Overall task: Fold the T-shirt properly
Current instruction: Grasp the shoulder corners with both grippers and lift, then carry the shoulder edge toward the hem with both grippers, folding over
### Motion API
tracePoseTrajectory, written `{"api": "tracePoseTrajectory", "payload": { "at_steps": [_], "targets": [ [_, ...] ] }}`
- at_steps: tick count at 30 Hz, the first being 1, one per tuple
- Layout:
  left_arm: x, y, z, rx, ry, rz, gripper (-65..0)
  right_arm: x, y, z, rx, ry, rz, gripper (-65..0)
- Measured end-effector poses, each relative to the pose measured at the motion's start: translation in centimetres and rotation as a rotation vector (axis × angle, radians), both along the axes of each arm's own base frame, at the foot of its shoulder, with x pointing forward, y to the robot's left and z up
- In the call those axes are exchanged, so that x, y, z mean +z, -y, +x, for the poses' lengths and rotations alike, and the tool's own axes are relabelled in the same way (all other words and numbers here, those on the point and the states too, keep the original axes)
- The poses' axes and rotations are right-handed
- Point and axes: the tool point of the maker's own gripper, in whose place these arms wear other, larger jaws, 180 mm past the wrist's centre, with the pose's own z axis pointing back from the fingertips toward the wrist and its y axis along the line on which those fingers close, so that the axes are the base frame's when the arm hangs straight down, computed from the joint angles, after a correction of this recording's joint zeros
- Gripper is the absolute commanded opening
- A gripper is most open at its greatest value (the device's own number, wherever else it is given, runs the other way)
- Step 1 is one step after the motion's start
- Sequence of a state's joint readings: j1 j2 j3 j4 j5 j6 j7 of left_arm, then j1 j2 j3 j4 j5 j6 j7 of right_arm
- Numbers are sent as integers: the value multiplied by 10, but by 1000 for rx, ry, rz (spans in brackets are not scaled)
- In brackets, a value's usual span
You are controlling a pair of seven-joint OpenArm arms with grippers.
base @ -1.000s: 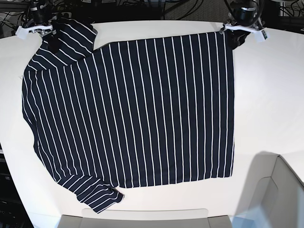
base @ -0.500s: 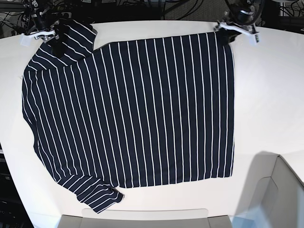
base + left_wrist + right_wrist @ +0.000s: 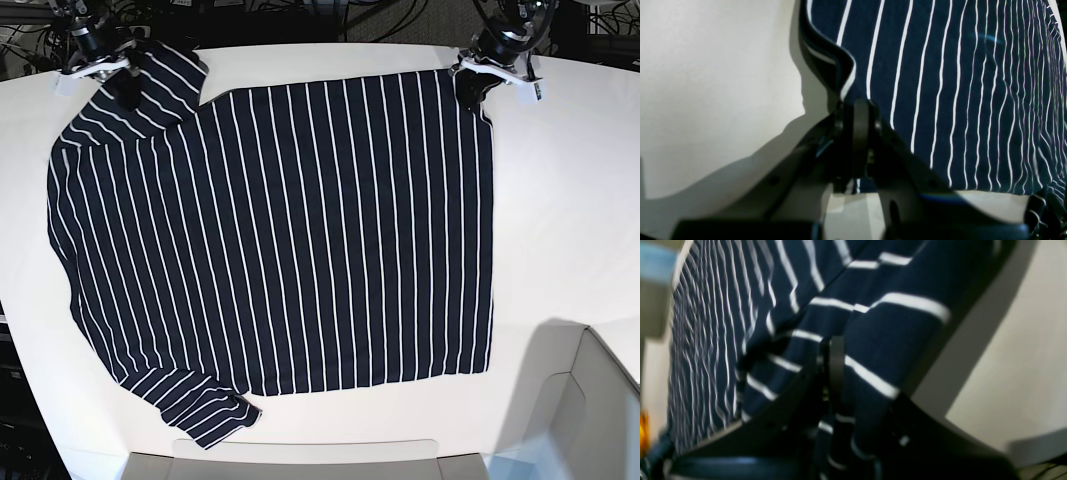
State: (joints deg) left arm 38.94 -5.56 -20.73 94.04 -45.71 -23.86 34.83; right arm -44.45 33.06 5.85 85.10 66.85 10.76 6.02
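The dark navy T-shirt [image 3: 290, 230] with thin white stripes lies spread flat on the white table [image 3: 570, 200]. My left gripper [image 3: 468, 92] is at the far right corner of the shirt, shut on its edge. In the left wrist view [image 3: 857, 106] the jaws pinch a raised fold of the striped cloth [image 3: 957, 83]. My right gripper [image 3: 125, 88] is at the far left, shut on the upper sleeve. In the right wrist view [image 3: 833, 353] the jaws are closed with the cloth [image 3: 890, 330] bunched around them. The other sleeve [image 3: 205, 410] lies at the near left.
A pale box [image 3: 590, 400] stands at the near right corner. A flat pale tray edge [image 3: 300, 460] runs along the near side. Dark cables [image 3: 330, 15] lie beyond the table's far edge.
Both grippers have shifted inward along the far edge. The far right corner of the shirt has moved slightly left with the left gripper. The sleeve has moved slightly right with the right gripper.
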Motion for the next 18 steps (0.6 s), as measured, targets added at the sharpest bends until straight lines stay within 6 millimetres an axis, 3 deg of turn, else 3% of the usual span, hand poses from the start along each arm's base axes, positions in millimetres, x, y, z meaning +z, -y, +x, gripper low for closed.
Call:
{"api": "tracePoseTrajectory", "payload": {
  "at_steps": [2,5,9,13,18],
  "targets": [
    [3,-12,-5,13,-22,26,-650,9,-4,-3,17,17,-3,-650],
    [13,-50,-13,76,-41,127,-650,28,-5,5,-26,83,-26,-650],
    [22,-60,-11,72,-30,156,-650,52,-20,11,-1,173,-62,-650],
    [23,-59,-12,27,-65,154,-650,61,-13,13,-40,204,-122,-650],
    [42,-101,-10,36,-62,251,-650,67,-8,13,-26,162,-176,-650]
  ]
}}
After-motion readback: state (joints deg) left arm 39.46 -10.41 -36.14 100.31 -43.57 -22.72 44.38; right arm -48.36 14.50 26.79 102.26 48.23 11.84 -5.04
